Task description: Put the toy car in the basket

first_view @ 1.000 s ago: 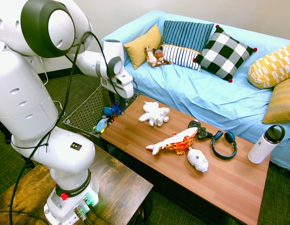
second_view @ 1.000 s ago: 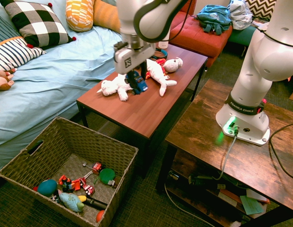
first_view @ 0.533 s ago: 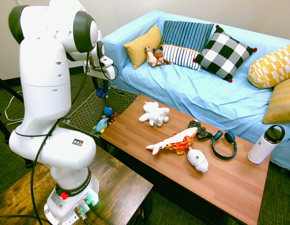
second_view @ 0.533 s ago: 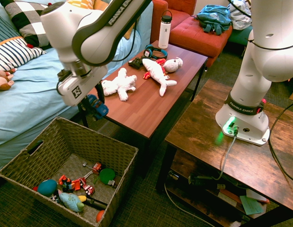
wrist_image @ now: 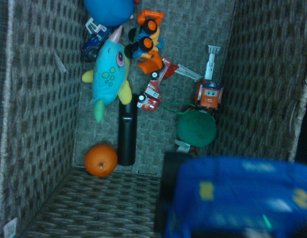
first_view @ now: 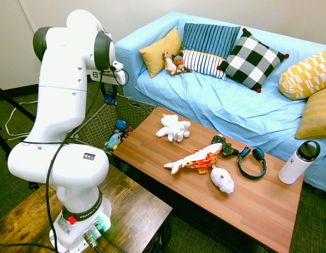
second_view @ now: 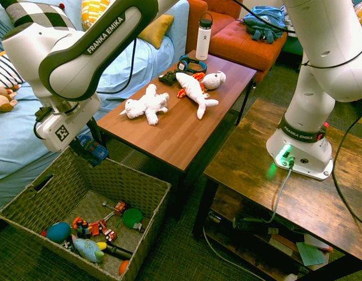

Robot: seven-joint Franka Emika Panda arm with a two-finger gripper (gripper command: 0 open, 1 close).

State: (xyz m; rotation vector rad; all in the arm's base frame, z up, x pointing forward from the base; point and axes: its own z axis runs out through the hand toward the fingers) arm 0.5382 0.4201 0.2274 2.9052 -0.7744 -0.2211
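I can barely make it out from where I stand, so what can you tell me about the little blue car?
The toy car is a bright blue vehicle with a glossy, plastic-looking body and dark wheels. Yellow markings show on it up close, though that view is blurred and cuts part of it off. It hangs in the gripper's shut grip, above the far side of the woven basket as the second exterior view shows it, and is not resting inside. Only the gripper seems to touch it.
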